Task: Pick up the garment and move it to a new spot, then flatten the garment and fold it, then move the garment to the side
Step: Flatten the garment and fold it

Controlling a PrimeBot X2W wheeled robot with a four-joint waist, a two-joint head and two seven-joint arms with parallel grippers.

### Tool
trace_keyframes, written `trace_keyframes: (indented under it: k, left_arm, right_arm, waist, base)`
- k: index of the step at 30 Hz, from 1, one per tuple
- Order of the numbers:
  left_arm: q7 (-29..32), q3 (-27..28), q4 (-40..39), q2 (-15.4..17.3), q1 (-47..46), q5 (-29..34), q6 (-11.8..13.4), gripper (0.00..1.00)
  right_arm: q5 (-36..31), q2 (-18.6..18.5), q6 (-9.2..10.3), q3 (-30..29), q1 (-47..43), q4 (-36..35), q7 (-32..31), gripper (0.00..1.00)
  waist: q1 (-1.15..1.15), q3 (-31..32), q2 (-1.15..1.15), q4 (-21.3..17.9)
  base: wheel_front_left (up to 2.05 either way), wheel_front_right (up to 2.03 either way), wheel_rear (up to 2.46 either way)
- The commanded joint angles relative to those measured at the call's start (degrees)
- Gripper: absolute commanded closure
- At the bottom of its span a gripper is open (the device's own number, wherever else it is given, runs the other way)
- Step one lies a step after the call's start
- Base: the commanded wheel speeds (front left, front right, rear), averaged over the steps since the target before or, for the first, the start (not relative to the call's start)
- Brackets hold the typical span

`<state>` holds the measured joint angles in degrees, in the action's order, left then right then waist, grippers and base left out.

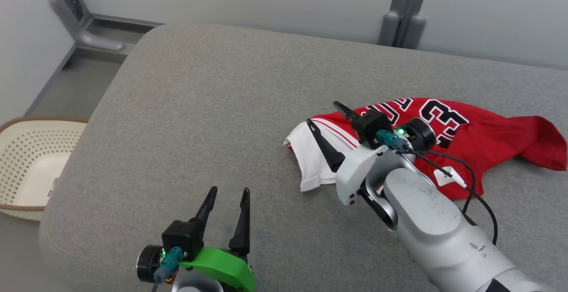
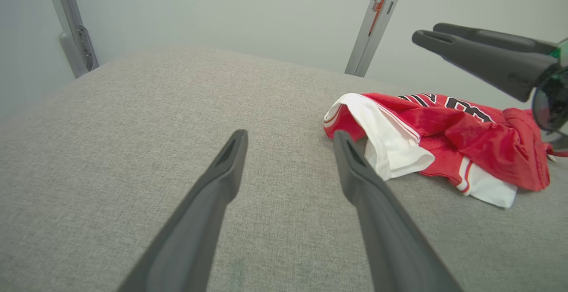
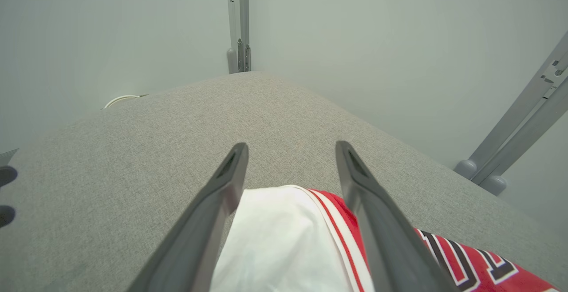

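The garment (image 1: 479,136) is a red jersey with black-and-white numbers and a white inside, and it lies crumpled on the right part of the grey padded surface (image 1: 213,105). My right gripper (image 1: 325,114) hovers over its white left end with the fingers open and nothing between them. The right wrist view shows that white end (image 3: 284,238) lying below the spread right gripper (image 3: 290,147). My left gripper (image 1: 229,191) stands open near the front edge, empty and well left of the garment. In the left wrist view, the left gripper (image 2: 289,136) points at bare surface, the garment (image 2: 448,128) lies to its right, and the right gripper (image 2: 426,37) hangs above it.
A perforated cream basket (image 1: 26,150) stands on the floor left of the surface. Grey posts (image 1: 404,21) and pale walls close the back. The surface's rounded left and front edges drop to the floor. Bare grey padding stretches left of the garment.
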<state>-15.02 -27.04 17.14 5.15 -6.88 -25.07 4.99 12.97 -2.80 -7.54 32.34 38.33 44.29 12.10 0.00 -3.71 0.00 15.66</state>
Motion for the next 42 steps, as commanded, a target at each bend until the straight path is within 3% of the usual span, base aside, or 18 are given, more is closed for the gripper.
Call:
trace_keyframes:
  k: [1, 12, 24, 31, 42]
  left_arm:
    - [-0.19, 0.07, 0.18, 0.04, -0.92, 0.31, -0.27, 0.00]
    - [-0.19, -1.16, 1.77, -0.40, 0.82, 0.05, -0.90, 0.00]
    - [-0.16, -1.43, 4.38, -0.77, 0.47, -0.58, -1.04, 0.00]
    - [-0.17, -0.18, 4.21, -1.29, 2.16, -0.99, -1.41, 0.00]
    - [-0.19, 1.00, 3.71, -1.52, 3.59, 0.23, -2.01, 0.00]
  right_arm:
    - [-1.00, -0.20, 0.11, -1.46, -1.31, -0.46, 0.61, 0.00]
    - [-8.08, -3.42, 0.11, -19.48, -11.72, -6.84, 2.02, 0.00]
    - [-12.01, -1.26, 0.11, -34.99, -28.24, -20.29, 1.66, 0.00]
    - [-9.92, -0.18, 0.11, -37.19, -35.94, -28.48, -0.05, 0.00]
    - [-5.12, -0.14, 0.11, -36.82, -40.75, -32.73, -1.28, 0.00]
  waist:
    - [0.00, 1.69, 0.00, -2.43]
    - [0.00, 4.42, 0.00, -8.02]
    - [0.00, 6.26, 0.00, -11.75]
    - [0.00, 8.06, 0.00, -12.41]
    - [0.00, 9.24, 0.00, -12.05]
  base:
    - [0.00, 0.00, 0.00]
    - [0.00, 0.00, 0.00]
    - [0.00, 0.00, 0.00]
    - [0.00, 0.00, 0.00]
    - [0.00, 0.00, 0.00]
